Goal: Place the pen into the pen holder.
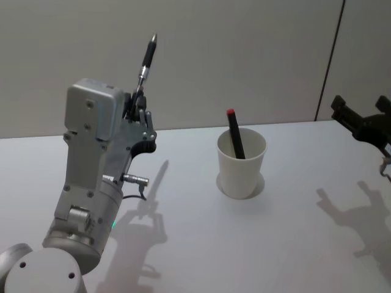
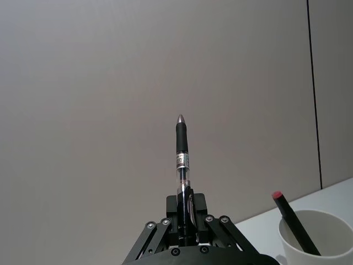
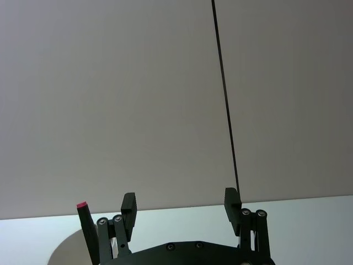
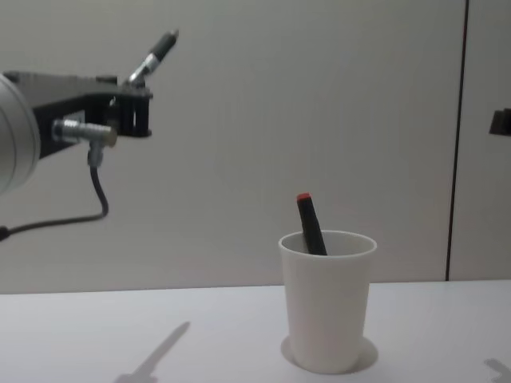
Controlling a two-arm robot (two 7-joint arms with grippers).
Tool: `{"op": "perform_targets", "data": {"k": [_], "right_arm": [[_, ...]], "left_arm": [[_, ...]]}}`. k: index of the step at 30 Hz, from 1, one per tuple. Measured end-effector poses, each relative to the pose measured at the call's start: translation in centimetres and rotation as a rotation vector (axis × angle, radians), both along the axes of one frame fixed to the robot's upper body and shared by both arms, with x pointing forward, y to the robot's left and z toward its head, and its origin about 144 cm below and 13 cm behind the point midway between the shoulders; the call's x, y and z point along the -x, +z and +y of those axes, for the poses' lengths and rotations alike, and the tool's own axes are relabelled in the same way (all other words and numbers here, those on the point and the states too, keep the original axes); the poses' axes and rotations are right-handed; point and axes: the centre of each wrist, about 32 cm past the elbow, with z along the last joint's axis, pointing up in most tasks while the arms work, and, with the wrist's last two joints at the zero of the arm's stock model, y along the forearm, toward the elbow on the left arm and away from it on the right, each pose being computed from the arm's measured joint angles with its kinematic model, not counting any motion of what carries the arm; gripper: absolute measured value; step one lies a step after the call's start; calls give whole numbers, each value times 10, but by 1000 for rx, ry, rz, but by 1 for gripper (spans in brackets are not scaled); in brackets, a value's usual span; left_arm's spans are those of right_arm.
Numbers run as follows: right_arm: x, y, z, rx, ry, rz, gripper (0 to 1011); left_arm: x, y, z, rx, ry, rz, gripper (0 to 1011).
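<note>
As wrist view shows, left gripper (image 2: 186, 215) pinches pen (image 2: 182, 152).

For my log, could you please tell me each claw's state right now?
Left claw: shut on the pen.
Right claw: open, empty.

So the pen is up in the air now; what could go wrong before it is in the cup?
1. The left end effector, high left of the pen holder, grips the pen near one end, so the free part could swing or slip as the arm turns.
2. The holder is a paper cup holding a leaning red-capped pen; a push against either might tip it.
The right end effector hangs open, far right.
</note>
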Motion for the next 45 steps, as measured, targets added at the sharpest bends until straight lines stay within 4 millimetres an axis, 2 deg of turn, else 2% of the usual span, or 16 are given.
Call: {"op": "perform_targets", "data": {"k": [7, 16, 36, 45], "right_arm": [[-1, 1, 2, -24, 8, -2, 1001], [-7, 5, 11, -108, 50, -9, 1001], [-31, 24, 59, -379, 257, -10, 1001], [-25, 17, 54, -383, 264, 8, 1001]], "left_arm": [[0, -2, -2, 2, -18, -29, 176], [-2, -14, -6, -32, -106, 3, 176], [-13, -40, -20, -130, -327, 106, 177], [-12, -36, -20, -132, -316, 77, 177]]}}
